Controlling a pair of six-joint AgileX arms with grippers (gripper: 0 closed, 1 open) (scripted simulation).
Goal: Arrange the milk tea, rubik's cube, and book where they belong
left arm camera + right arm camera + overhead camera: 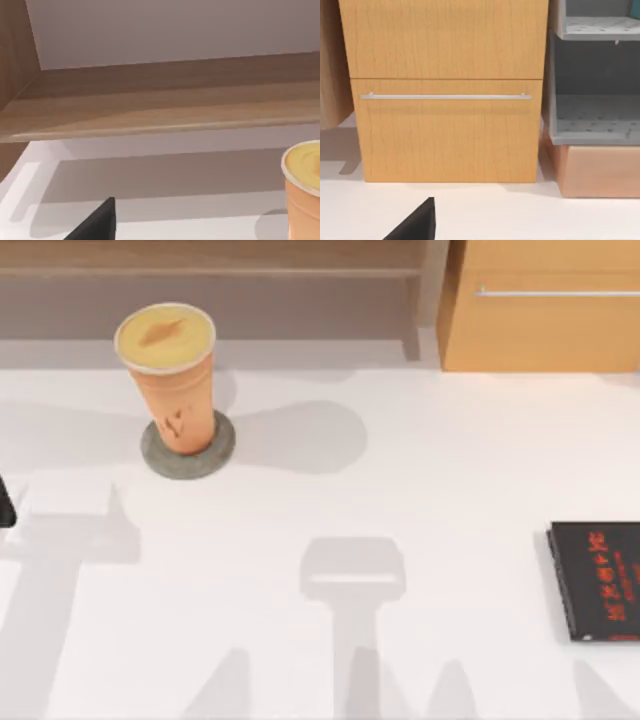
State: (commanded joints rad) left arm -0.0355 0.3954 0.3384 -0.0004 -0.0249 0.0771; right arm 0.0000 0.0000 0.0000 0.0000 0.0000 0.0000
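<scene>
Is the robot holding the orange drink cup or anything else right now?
Nothing looks held. The milk tea stands alone on its grey coaster, with no gripper touching it.

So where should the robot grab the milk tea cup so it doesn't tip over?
Probably around the middle of the milk tea, coming in level from the side. It stands upright on a round grey coaster and tapers, wider at its lid, so jaws closing across the orange wall under the lid shouldn't slip upward. The left side of the table is nearest, so the left arm suits best.
</scene>
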